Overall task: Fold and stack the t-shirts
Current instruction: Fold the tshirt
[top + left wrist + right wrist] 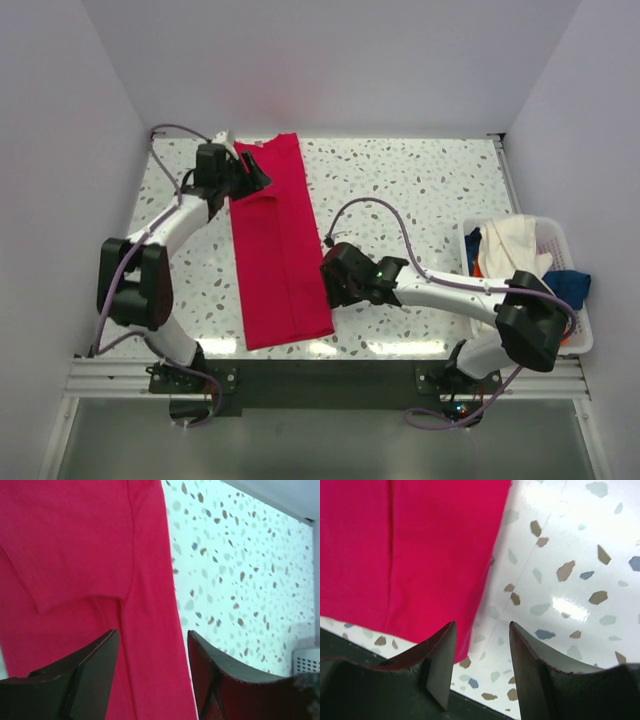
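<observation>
The bright crimson-red cloth t-shirt (278, 245) lies as a long narrow strip left of centre on the speckled terrazzo table (420, 190), with its sides already turned in. Left gripper (252, 176) hovers over the collar end at the far side, jaws apart, nothing between them. Right gripper (327, 284) sits at the hem's right corner, also released, straddling the cloth's edge. The lengthwise fold looks done, so I'd say the crosswise fold comes next. It calls for pinching one end and carrying it over the other. A cream-white shirt (510, 245) and a dark blue shirt (570, 283) wait in the white slatted plastic basket (556, 228) on the right.
</observation>
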Available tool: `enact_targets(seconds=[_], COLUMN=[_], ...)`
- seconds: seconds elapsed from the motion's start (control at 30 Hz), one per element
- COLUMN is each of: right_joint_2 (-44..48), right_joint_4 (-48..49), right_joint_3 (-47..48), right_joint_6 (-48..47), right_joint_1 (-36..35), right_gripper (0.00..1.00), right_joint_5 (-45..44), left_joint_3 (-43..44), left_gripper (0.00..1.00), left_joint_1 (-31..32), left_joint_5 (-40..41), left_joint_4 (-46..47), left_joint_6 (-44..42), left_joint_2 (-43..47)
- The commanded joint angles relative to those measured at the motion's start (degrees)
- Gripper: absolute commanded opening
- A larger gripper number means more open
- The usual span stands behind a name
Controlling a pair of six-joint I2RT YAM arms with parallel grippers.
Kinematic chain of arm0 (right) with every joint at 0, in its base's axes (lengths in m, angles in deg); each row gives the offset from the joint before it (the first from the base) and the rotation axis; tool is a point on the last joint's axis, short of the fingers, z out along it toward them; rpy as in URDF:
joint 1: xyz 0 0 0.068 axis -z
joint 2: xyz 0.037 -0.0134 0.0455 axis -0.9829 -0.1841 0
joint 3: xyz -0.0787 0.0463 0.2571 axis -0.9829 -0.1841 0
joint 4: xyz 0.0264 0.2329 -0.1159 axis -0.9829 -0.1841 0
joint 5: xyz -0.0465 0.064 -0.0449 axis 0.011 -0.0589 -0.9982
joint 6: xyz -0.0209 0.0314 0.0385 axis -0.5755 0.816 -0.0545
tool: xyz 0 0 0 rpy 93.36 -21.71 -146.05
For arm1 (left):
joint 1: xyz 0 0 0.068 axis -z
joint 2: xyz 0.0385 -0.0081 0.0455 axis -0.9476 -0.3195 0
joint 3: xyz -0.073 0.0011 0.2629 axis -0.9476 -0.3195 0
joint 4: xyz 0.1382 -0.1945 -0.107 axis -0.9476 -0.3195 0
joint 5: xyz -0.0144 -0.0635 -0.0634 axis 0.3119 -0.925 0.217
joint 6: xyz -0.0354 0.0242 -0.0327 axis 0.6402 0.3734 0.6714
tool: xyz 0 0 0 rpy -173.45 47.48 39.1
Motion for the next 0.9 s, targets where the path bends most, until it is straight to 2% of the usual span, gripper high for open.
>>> enact_targets(seconds=[0.0,0.03,0.17,0.3,0.43,0.6,0.73,0.87], right_joint_2=[3.6,3.95,4.39,7.29,11.69,10.9,7.66,7.03], right_joint_4=[-0.85,-0.93,-1.02,-0.06,8.71,19.62,27.51,31.23], right_joint_3=[-1.75,-2.8,-4.3,-6.67,-13.25,-18.27,-20.65,-21.53], right_joint_6=[-0.32,-0.32,-0.15,0.73,1.17,1.26,1.44,1.53], right_joint_1=[-2.62,-3.75,-7.53,-12.02,-17.91,-22.83,-25.29,-26.7], right_gripper=[0.5,0.5,0.48,0.48,0.49,0.49,0.49,0.49], right_joint_5=[-0.81,-0.82,-1.95,-9.05,-16.43,-26.02,-29.02,-31.4], left_joint_3=[-17.11,-20.31,-31.14,-38.79,-39.33,-38.63,-38.1,-37.05], left_gripper=[0.61,0.61,0.61,0.6,0.6,0.59,0.57,0.57], left_joint_1=[3.94,4.64,9.82,13.95,17.56,19.41,20.81,21.96], left_joint_5=[5.08,5.34,3.42,-0.63,-0.9,-2.3,-3.62,-4.15], left_joint_4=[2.82,3.1,1.53,0.56,-2.43,-2.17,-0.5,-0.15], left_joint_6=[6.02,6.21,5.77,5.68,4.28,3.4,3.75,3.66], left_joint_2=[11.03,16.19,25.37,32.4,33.91,32.51,30.14,28.29])
